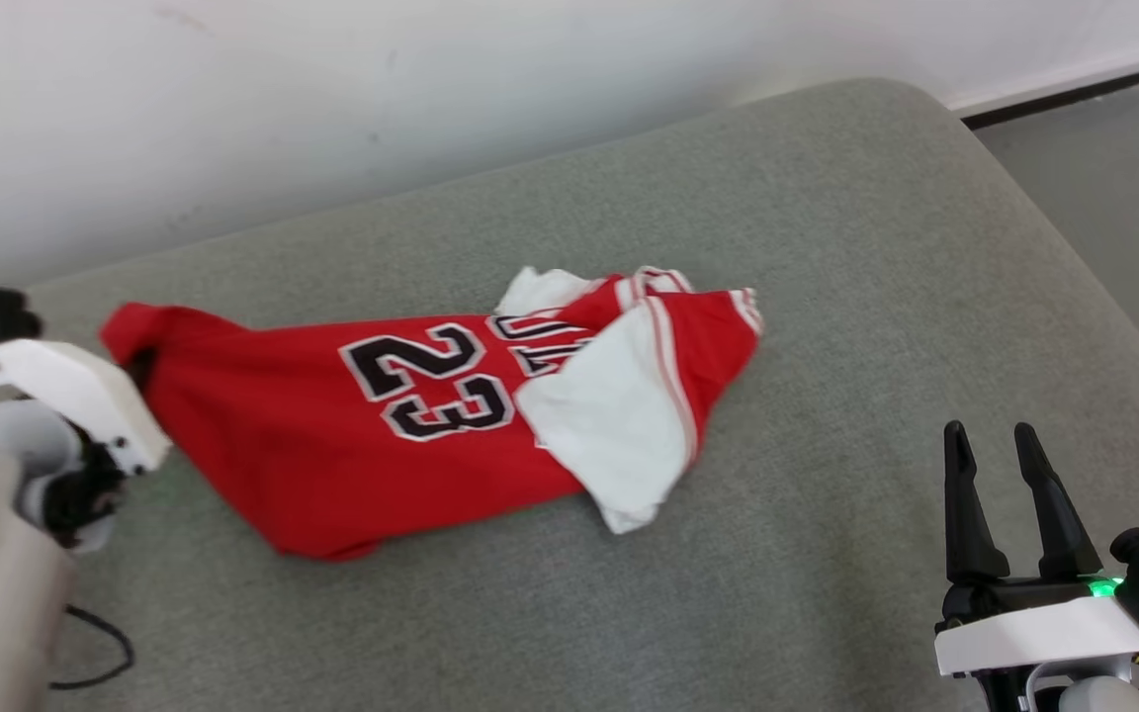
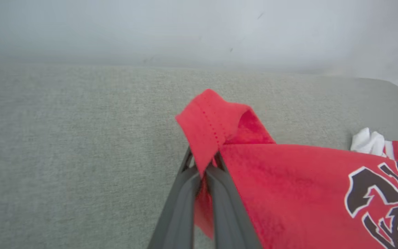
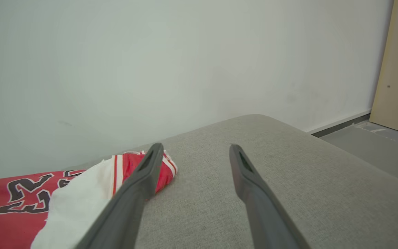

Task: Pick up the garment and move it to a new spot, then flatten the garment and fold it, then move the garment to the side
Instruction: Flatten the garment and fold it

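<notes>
The left tool [image 2: 202, 165] was shut tight on a red edge of the shirt [image 1: 332, 445]. Its two dark fingers [image 2: 181, 193] were pressed together with the cloth pinched between them. A stitched fold of red stuck up above the tips. The left arm [image 1: 65, 391] came in low from the left side, and its tool pointed across toward the shirt.

The right tool [image 1: 989, 435] was at the lower right, over the cushion [image 1: 827, 247]. Its fingers stood apart with nothing between them, and they pointed up and away from the robot. It did not touch the shirt.

The shirt lay on the grey cushion, near the middle. Its long way ran from left to right. The plain red end pointed to the left, where the left tool held it. The other end pointed to the right, and there a white part [image 1: 609, 415] was folded over the red. A big black 23 [image 1: 428, 384] was on top, between the two ends.

Behind the cushion was a pale wall [image 1: 332, 99]. A grey floor [image 1: 1123, 178] was off to the right.
</notes>
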